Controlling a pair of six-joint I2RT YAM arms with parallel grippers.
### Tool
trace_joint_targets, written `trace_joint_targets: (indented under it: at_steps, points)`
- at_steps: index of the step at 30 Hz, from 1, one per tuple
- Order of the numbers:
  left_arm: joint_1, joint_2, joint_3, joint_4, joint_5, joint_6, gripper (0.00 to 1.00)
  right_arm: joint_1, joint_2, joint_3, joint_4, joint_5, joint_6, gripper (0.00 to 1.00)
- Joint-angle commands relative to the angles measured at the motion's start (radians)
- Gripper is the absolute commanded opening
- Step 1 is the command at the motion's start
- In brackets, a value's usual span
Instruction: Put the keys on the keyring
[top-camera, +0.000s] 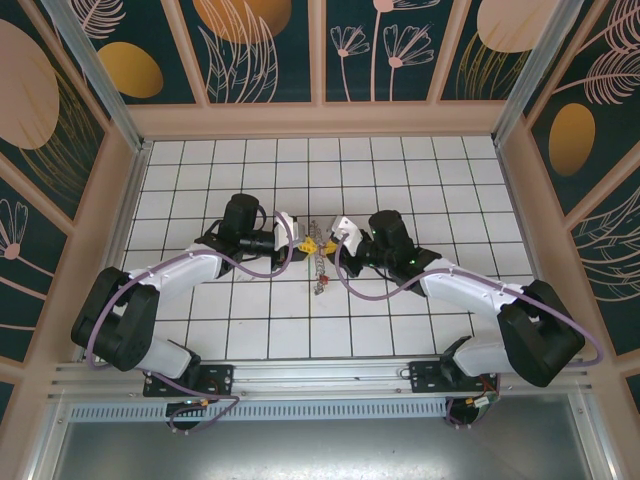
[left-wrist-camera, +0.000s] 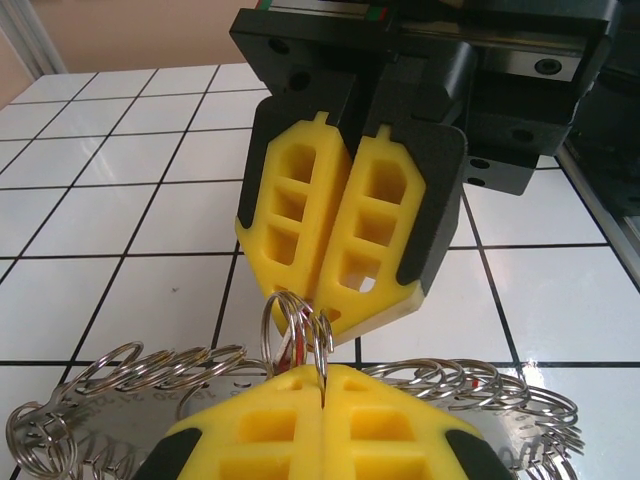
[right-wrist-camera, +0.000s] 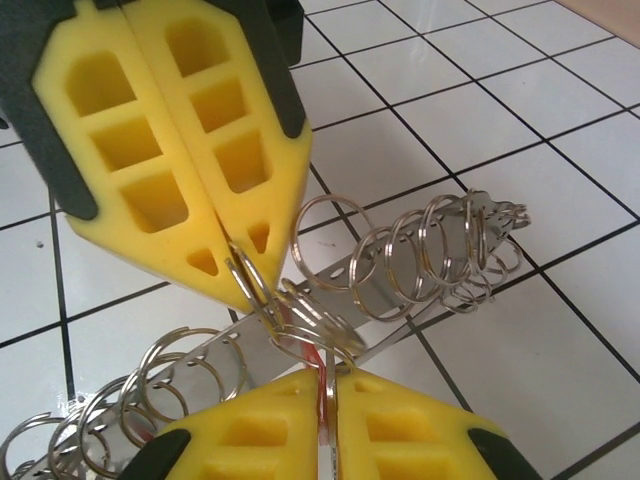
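Observation:
The keyring (top-camera: 319, 268) is held up over mid-table, a flat silvery band (left-wrist-camera: 130, 415) fringed with many small split rings (right-wrist-camera: 425, 255). My left gripper (left-wrist-camera: 324, 374) is shut on one small ring that stands up from the band, and its yellow fingers (right-wrist-camera: 160, 150) come in from the upper left in the right wrist view. My right gripper (right-wrist-camera: 328, 388) faces it tip to tip, shut on a key (right-wrist-camera: 322, 368) with a red head and thin metal shaft, pressed in among the rings. In the top view the left gripper (top-camera: 308, 243) and right gripper (top-camera: 329, 243) meet above the keyring.
White tiled table (top-camera: 400, 190) with raised wooden walls (top-camera: 320, 120) on the far side and both flanks. A small red piece (top-camera: 322, 287) shows at the keyring's near end. Open tiles lie to the far side and on both flanks of the arms.

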Motion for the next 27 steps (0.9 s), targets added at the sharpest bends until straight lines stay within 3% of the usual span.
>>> trace_joint_targets:
  at_steps: [1, 7, 12, 15, 21, 27]
  points:
    - [-0.007, 0.0, 0.008, 0.03, 0.04, -0.006, 0.0, -0.01, -0.011, 0.009, -0.03, 0.034, -0.011, 0.1]
    - [-0.007, 0.0, -0.003, 0.055, 0.027, -0.022, 0.0, -0.01, -0.011, -0.013, -0.05, 0.052, -0.011, 0.11]
    - [-0.007, 0.001, -0.003, 0.059, 0.033, -0.025, 0.0, -0.01, -0.019, -0.025, -0.047, 0.046, -0.001, 0.28]
    - [-0.007, 0.002, -0.003, 0.052, 0.032, -0.02, 0.0, -0.012, -0.067, -0.047, -0.017, 0.057, 0.006, 0.32]
    - [-0.007, 0.007, 0.009, 0.018, 0.042, 0.0, 0.0, -0.017, -0.147, -0.047, 0.013, -0.048, -0.042, 0.29]
    - [-0.007, 0.01, 0.02, -0.014, 0.07, 0.022, 0.0, -0.018, -0.109, -0.015, 0.051, -0.092, -0.083, 0.25]
